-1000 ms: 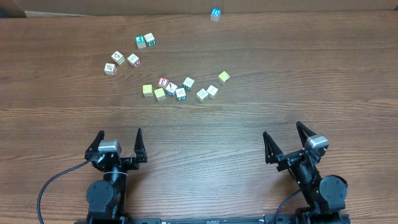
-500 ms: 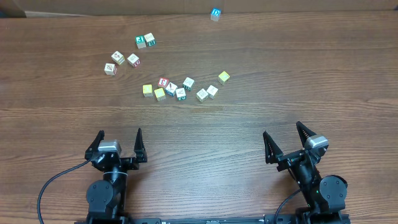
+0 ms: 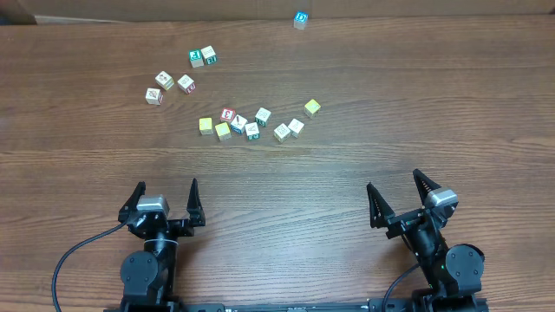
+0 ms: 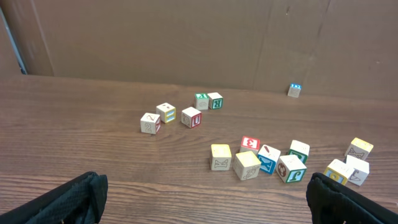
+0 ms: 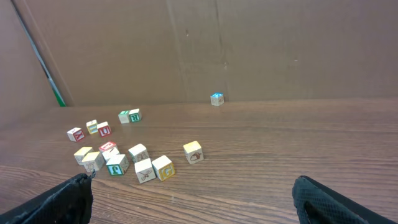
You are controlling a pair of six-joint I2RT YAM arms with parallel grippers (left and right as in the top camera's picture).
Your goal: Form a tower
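No tower is in view; small wooden alphabet cubes all lie singly on the brown table (image 3: 364,95). A middle cluster (image 3: 251,124) holds a red-marked cube (image 3: 228,113), yellow cubes (image 3: 205,126) and pale ones (image 4: 219,156). Three more cubes (image 3: 165,87) lie to its left. A green-lettered pair (image 3: 203,57) lies further back. My left gripper (image 3: 167,184) stands open near the front edge, well short of the cubes, its black fingers (image 4: 68,199) at the frame's bottom corners. My right gripper (image 3: 393,179) is open too, with nothing between its fingers (image 5: 342,202).
A lone blue-topped cube (image 3: 300,19) sits by the far edge, in front of a brown cardboard wall (image 5: 249,43). A single yellow cube (image 3: 312,107) lies right of the cluster. Bare wood separates both grippers from the cubes.
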